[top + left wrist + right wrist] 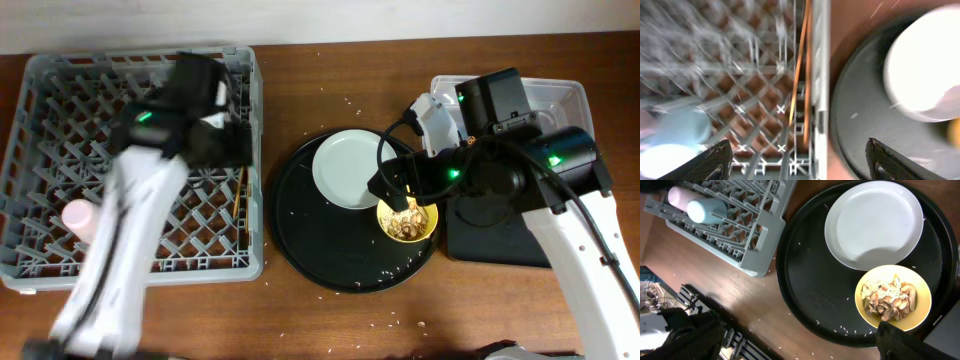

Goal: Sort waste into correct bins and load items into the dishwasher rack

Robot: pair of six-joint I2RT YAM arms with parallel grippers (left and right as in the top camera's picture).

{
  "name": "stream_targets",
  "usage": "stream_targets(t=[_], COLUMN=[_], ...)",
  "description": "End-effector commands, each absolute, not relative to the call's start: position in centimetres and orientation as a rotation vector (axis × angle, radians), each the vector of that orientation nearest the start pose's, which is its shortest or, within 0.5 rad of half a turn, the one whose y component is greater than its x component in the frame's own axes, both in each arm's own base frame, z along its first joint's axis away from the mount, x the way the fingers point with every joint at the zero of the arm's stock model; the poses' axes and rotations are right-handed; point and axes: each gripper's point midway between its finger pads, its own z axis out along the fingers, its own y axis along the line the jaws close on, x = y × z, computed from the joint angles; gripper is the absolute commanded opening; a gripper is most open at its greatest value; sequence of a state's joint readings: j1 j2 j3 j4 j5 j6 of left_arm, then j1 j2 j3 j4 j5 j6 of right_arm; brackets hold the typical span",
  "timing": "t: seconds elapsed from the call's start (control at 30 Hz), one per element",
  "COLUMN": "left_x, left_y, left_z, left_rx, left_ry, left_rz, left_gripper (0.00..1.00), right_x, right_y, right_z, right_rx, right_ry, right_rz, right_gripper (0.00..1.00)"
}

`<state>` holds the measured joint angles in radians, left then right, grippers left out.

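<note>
The grey dishwasher rack [60, 270] stands at the left. It holds the pink cup [80, 218], the blue cup [702, 209] and the chopsticks [240, 195], which lie along its right side [802, 65]. My left gripper [225, 145] hangs open and empty above the rack's right edge [800, 165]. The pale plate [345, 168] and the yellow bowl [430, 228] with food scraps [890, 300] sit on the round black tray [310, 250]. My right gripper [400, 195] is open and empty above the bowl [797, 345]. The napkin and wrapper are out of view.
A clear tub [560, 95] and a black rectangular tray [490, 240] stand at the right, partly under my right arm. Rice grains are scattered on the round tray [810, 290] and on the wooden table [330, 320].
</note>
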<state>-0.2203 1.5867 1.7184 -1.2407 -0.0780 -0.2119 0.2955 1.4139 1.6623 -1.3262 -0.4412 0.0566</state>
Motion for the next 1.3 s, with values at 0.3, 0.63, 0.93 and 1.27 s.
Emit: stream_targets(t=[0.3, 0.63, 0.93, 1.27], left_x=[27.7, 27.7, 27.7, 27.7], left_y=[-4.6, -4.6, -4.6, -4.6], left_z=[33.6, 33.6, 33.6, 33.6], left_rx=[-0.008, -0.008, -0.008, -0.008], left_ry=[2.496, 2.497, 2.497, 2.497], left_rz=[-0.06, -0.06, -0.06, -0.06], left_gripper=[0.99, 0.99, 0.99, 0.99], right_x=[27.4, 28.3, 27.3, 21.9], right_y=[16.1, 14.7, 14.1, 8.8], right_z=[28.8, 28.9, 35.6, 40.2], right_rx=[-0.463, -0.45, -0.549, -0.442], right_ry=[2.623, 2.603, 2.269, 2.045], right_rz=[0.698, 0.576, 0.514, 0.273], right_gripper=[0.98, 0.99, 0.99, 0.98])
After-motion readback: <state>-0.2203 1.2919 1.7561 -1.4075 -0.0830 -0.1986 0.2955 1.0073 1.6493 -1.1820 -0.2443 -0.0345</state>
